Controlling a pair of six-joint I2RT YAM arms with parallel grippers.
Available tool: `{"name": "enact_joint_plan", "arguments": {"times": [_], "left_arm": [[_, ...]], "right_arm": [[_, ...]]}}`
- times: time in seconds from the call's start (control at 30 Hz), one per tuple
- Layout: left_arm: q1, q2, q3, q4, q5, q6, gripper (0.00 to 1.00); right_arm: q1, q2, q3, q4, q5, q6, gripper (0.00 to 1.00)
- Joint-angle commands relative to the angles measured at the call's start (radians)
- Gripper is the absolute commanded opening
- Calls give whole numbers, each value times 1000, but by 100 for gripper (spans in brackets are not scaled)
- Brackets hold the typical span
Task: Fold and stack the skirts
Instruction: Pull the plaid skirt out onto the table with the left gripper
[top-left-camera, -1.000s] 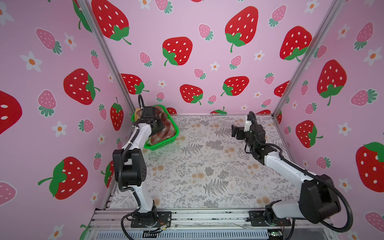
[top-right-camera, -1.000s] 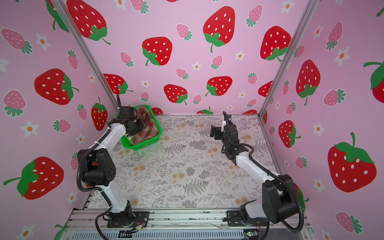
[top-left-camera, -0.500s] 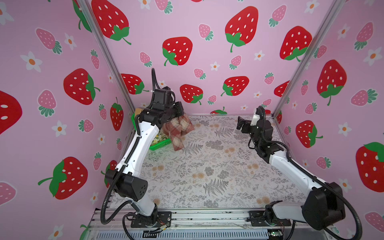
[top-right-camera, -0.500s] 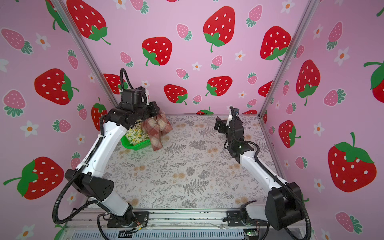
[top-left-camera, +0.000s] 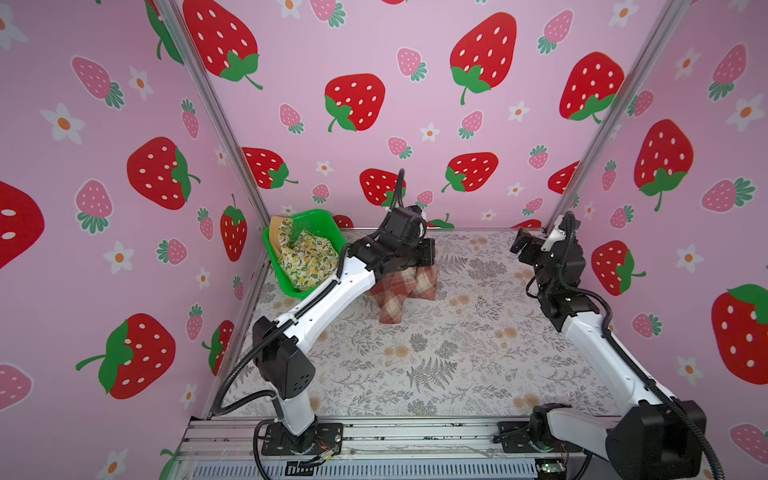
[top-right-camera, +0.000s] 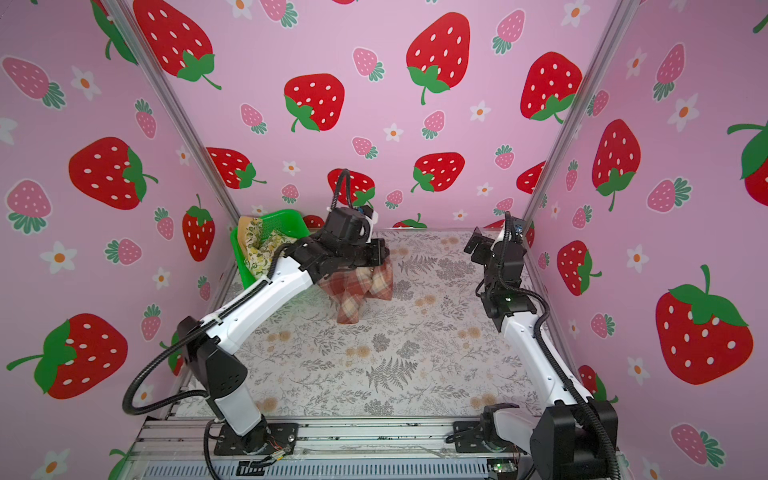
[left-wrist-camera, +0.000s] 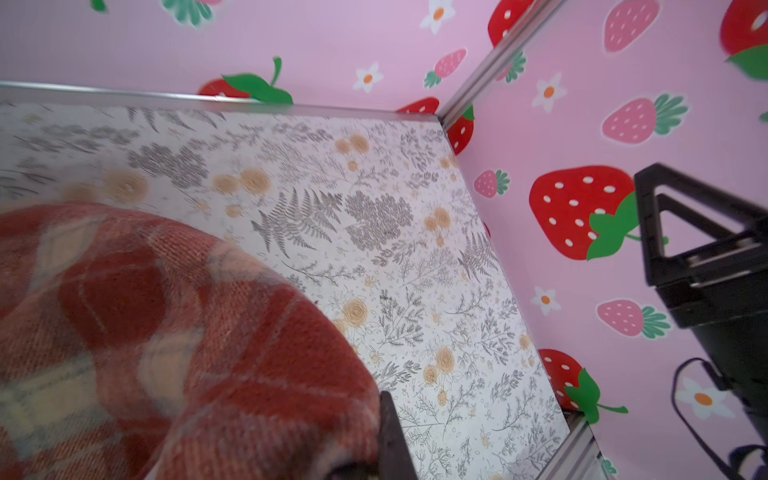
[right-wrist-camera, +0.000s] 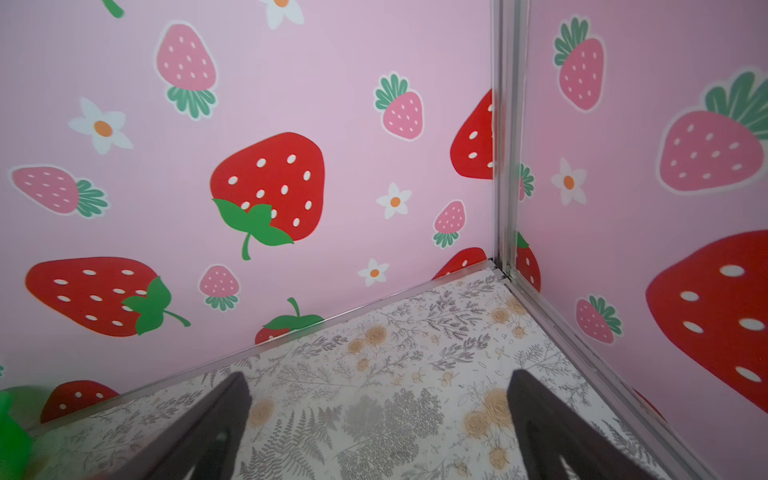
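Note:
My left gripper (top-left-camera: 420, 261) is shut on the red-brown and cream plaid skirt (top-left-camera: 401, 293), which hangs bunched from it over the table at the back centre. The plaid skirt (left-wrist-camera: 166, 332) fills the lower left of the left wrist view and hides all but one finger (left-wrist-camera: 388, 436). The lemon-print skirt (top-left-camera: 307, 259) lies in the green basket (top-left-camera: 316, 217) at the back left. A mustard-yellow skirt (top-left-camera: 275, 232) peeks out behind it. My right gripper (top-left-camera: 524, 245) hovers open and empty near the back right corner, its fingers (right-wrist-camera: 232, 415) wide apart over bare table.
The floral table (top-left-camera: 436, 353) is walled in by pink strawberry panels on three sides. The basket (top-right-camera: 282, 216) sits tight in the back left corner. Metal posts (top-left-camera: 582, 166) stand in the rear corners, and a rail (top-left-camera: 395, 432) runs along the front edge.
The left arm lifted the plaid skirt out of the basket, carried it right, over the table's back centre. The right arm drew back toward the rear right corner.

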Motion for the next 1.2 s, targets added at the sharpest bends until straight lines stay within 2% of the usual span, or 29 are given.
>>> {"name": "enact_joint_plan", "arguments": {"times": [0.0, 0.13, 0.3, 0.43, 0.6, 0.67, 0.7, 0.73, 0.8, 0.83, 0.9, 0.97, 1.07, 1.17], "left_arm": [[-66, 94, 34, 91, 4, -54, 0], [-134, 227, 109, 134, 6, -113, 0], [-202, 385, 276, 158, 10, -175, 0], [-235, 495, 414, 202, 52, -242, 0], [-271, 594, 593, 229, 41, -278, 0], [-271, 621, 621, 259, 58, -315, 0], [-269, 631, 620, 291, 83, -326, 4], [-268, 639, 617, 303, 100, -332, 19], [-264, 646, 607, 302, 133, -321, 70], [-260, 642, 591, 293, 148, -315, 84], [-246, 609, 525, 289, 162, -305, 94], [-220, 536, 390, 321, 148, -290, 99], [-159, 408, 177, 392, 116, -280, 99], [-71, 319, 31, 389, 98, -282, 99]], "right_arm": [[-29, -9, -23, -19, -11, 55, 100], [-60, 8, -26, -24, -14, 62, 100], [-99, 13, -5, -50, 11, 49, 100], [-114, 6, 3, -60, 39, 65, 100], [-117, 12, 26, -59, 67, 51, 100], [-117, 16, 34, -60, 72, 48, 100], [-117, 17, 36, -60, 69, 50, 100], [-118, 14, 37, -63, 66, 52, 100], [-118, 12, 32, -69, 54, 53, 100], [-118, 7, 27, -73, 44, 53, 100], [-118, -2, 15, -84, 36, 50, 100], [-117, -13, 5, -107, 24, 40, 100], [-104, -29, -9, -147, -26, 35, 100], [-41, -38, -28, -195, -43, 22, 100]]}}
